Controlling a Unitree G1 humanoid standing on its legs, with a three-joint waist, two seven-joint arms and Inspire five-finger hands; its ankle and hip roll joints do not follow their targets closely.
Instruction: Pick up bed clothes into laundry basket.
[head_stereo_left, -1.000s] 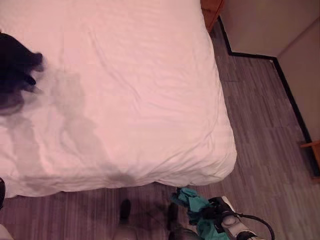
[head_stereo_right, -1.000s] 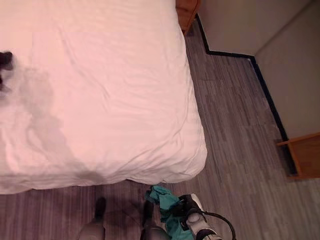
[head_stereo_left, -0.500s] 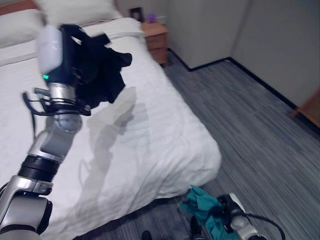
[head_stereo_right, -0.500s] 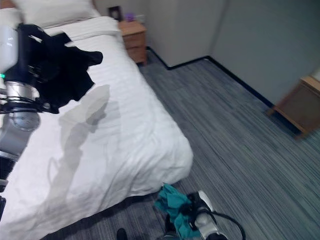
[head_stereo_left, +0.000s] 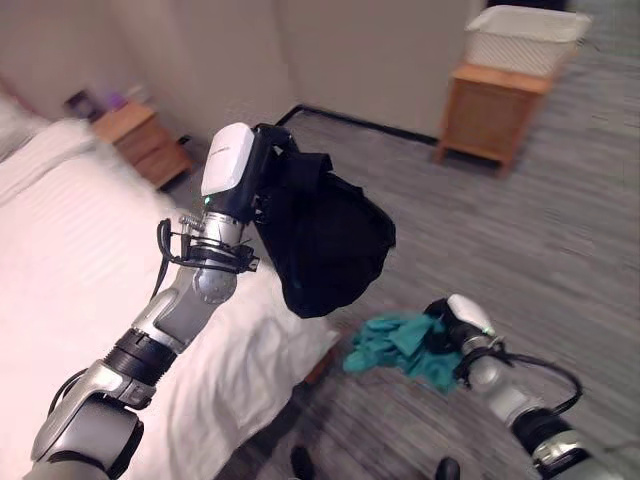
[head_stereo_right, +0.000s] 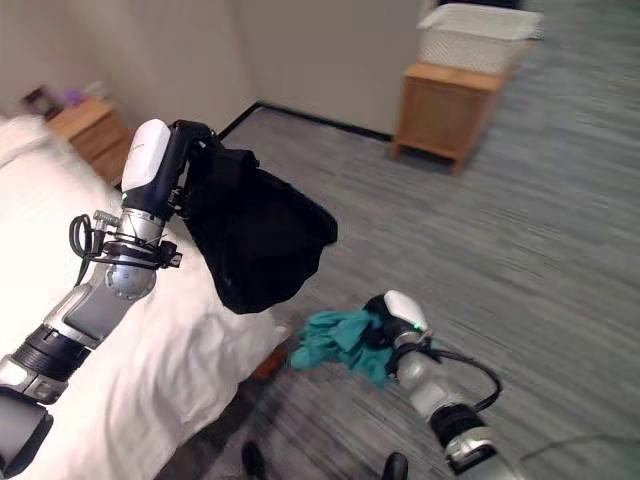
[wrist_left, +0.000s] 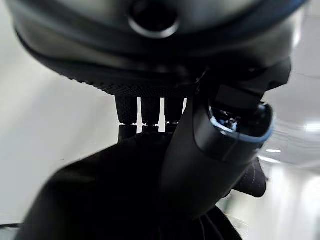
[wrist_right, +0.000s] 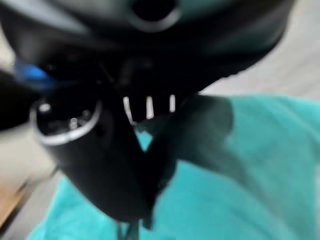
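Observation:
A black garment (head_stereo_left: 325, 240) hangs in the air past the corner of the white bed (head_stereo_left: 70, 260), with my raised left hand (head_stereo_left: 272, 160) shut on its top. In the left wrist view the thumb (wrist_left: 210, 150) presses the black cloth (wrist_left: 100, 195) against the fingers. Lower down, above the grey floor, my right hand (head_stereo_left: 442, 330) is shut on a teal garment (head_stereo_left: 395, 345) that dangles beside the bed's corner; the teal cloth (wrist_right: 235, 200) lies under the thumb (wrist_right: 95, 160) in the right wrist view. A white laundry basket (head_stereo_left: 525, 38) stands on a wooden stand (head_stereo_left: 492, 115) at the far wall.
A wooden nightstand (head_stereo_left: 142, 145) with small items on it stands by the bed's far side. Grey carpet (head_stereo_left: 560, 220) stretches between the bed and the stand with the basket. A beige wall (head_stereo_left: 330, 50) with a dark skirting closes the room behind.
The camera has swung away from the bed toward the room, bringing the basket into view. My left hand has carried the black garment off the bed and out over the floor.

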